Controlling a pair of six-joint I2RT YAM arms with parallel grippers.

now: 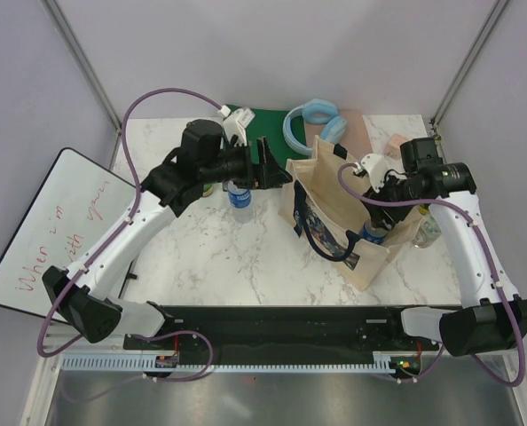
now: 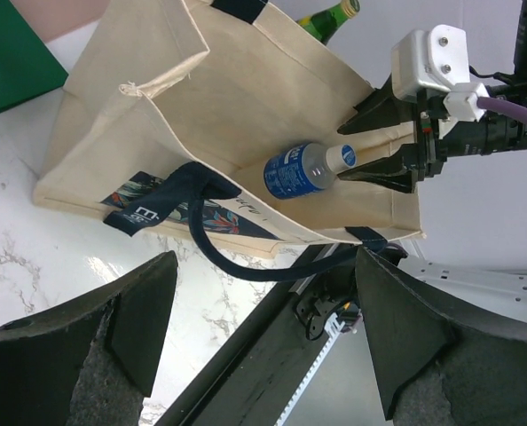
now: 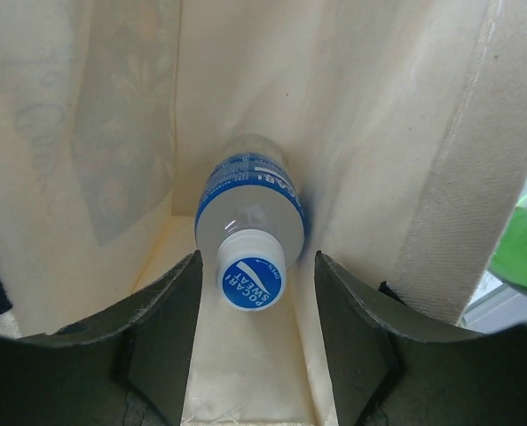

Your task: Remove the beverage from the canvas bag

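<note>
The canvas bag [image 1: 330,191] is standing upright on the right part of the marble worktop [image 1: 219,257], with its dark handles flopping toward the near side. The beverage [image 3: 250,200], a clear bottle with a blue label, is standing inside the bag, cap pointing up at the right arm. The right fingers [image 3: 161,311] are reaching into the bag's mouth and sitting apart, one each side of the cap, not gripping it. The left fingers [image 2: 113,355] are hovering left of the bag, spread wide, holding nothing. A second small bottle [image 1: 239,197] is standing on the worktop just beside them.
</note>
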